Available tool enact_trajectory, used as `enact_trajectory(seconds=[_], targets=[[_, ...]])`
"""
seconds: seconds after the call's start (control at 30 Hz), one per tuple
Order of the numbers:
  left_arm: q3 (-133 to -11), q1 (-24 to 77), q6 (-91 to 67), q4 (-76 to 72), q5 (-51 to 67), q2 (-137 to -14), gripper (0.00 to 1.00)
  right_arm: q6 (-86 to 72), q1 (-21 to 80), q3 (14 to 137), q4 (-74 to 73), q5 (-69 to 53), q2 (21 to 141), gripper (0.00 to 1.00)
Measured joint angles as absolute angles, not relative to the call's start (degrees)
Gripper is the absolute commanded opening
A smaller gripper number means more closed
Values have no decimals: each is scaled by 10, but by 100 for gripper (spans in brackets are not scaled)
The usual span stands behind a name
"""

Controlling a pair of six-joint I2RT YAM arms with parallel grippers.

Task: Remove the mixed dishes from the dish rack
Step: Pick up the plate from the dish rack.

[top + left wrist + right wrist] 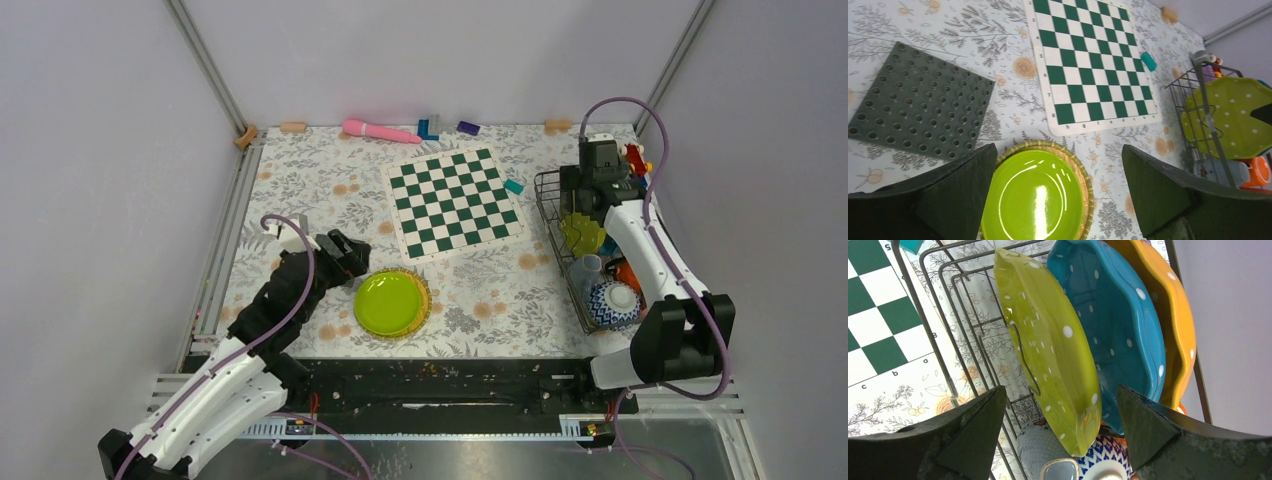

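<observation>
1. Risk at the dish rack [557, 248]: three scalloped plates stand on edge, packed close. They are the yellow-green dotted plate [1048, 340], the teal plate [1118, 325] behind it and the orange plate [1168, 305] at the back. I judge that my outer finger could strike the teal plate instead of entering the narrow gap.
2. A wire prong crosses the yellow-green plate's face. Lifting at a slant could catch the plate on it and jolt the rack.
3. The glaze looks slick and the rim is wavy, so a shallow grip may slip and drop the plate onto the patterned bowl [612, 303] below.
4. My right pincer [1060, 420] is spread wide and holds nothing. The yellow-green plate's lower edge sits between its fingers, nearer the right one, and I see no contact.
5. My left pincer [1058, 175] is also spread and empty. It hovers over the lime-green plate [1035, 197] lying on the counter [300, 180], well apart from the rack.
</observation>
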State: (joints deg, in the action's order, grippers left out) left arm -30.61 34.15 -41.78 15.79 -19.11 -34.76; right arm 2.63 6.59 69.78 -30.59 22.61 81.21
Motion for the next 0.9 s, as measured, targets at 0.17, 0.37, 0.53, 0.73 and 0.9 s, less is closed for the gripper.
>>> enact_trajectory(seconds=[0.17,0.37,0.53,0.73,0.9], targets=[[-303,342,-419,173,-220,-346,99,41,41,705,-310,179,830,83],[-303,342,-421,185,-243,-346,99,58,27,713,-314,155,854,77],[-303,342,-421,187,-249,-342,99,66,11,715,-314,128,872,70],[-303,342,-421,195,-253,-341,99,75,2,715,-314,104,880,58],[-303,342,-423,201,-255,-330,99,79,-12,715,-310,93,880,48]])
